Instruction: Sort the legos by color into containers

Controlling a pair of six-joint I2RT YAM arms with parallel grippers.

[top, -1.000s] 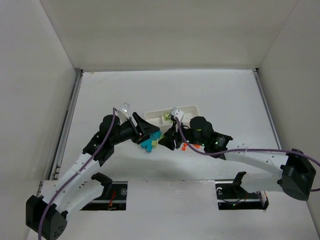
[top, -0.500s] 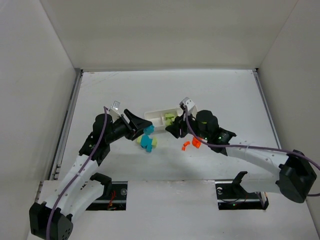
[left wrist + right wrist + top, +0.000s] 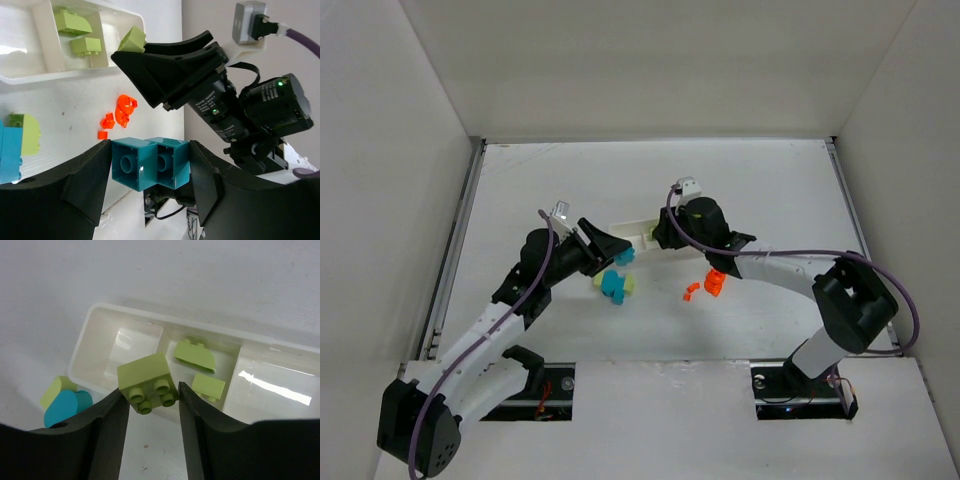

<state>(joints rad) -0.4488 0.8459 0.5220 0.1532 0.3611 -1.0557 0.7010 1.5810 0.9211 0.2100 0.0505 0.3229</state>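
My left gripper (image 3: 150, 152) is shut on a cyan-blue lego (image 3: 150, 164) and holds it above the table, just left of the white tray (image 3: 626, 228). My right gripper (image 3: 151, 389) is shut on a pale yellow-green lego (image 3: 146, 379), held over the tray's near rim (image 3: 150, 407) by the divider between the left and middle compartments. The middle compartment holds two yellow-green legos (image 3: 195, 354) (image 3: 208, 386). The left compartment (image 3: 120, 347) and the right compartment (image 3: 272, 385) look empty. Loose cyan and yellow-green legos (image 3: 615, 285) lie in front of the tray. Orange-red legos (image 3: 713, 284) lie to their right.
White walls enclose the table on three sides. The two grippers are close together at the tray's left half, the right one (image 3: 165, 70) filling the left wrist view. Small orange bits (image 3: 691, 291) lie beside the larger orange brick.
My right gripper has swung away from the orange legos and down over the tray with the yellow-green lego. My left gripper has edged right toward the tray with the cyan lego.
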